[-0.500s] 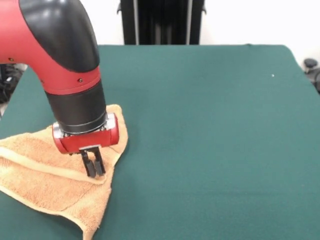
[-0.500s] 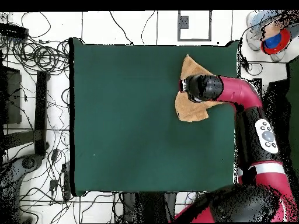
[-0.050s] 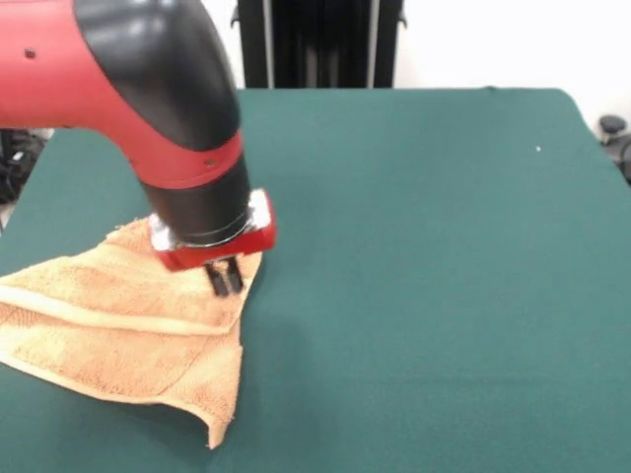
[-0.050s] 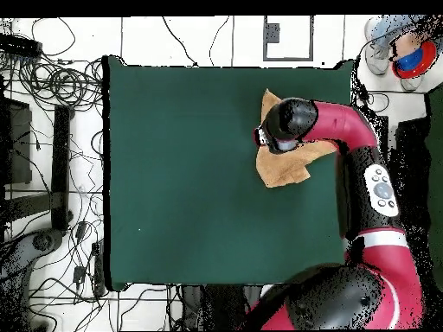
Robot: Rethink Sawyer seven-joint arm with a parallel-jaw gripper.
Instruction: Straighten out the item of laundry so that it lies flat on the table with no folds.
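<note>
The item of laundry point(image 3: 118, 335), a tan terry towel, lies folded on the table point(image 3: 444, 246) at the near left. A crease band runs across it and one corner points toward the front edge. My gripper point(image 3: 225, 280) stands at the towel's right edge, its two dark fingers pressed together on the cloth there. In the overhead view the towel point(image 4: 284, 169) shows on both sides of the arm near the table's point(image 4: 190, 173) upper right. The gripper point(image 4: 263, 138) sits at the towel's left edge and the wrist hides the towel's middle.
A black stand point(image 3: 315, 44) rises behind the table's far edge. The towel reaches the table's left edge in the front view. Cables point(image 4: 52, 95) cover the floor beside the table. A round red and blue object point(image 4: 411, 59) sits off the table's corner.
My gripper has moved right and toward the far side. The towel has shifted right with it, and its near corner has drawn in from the front edge.
</note>
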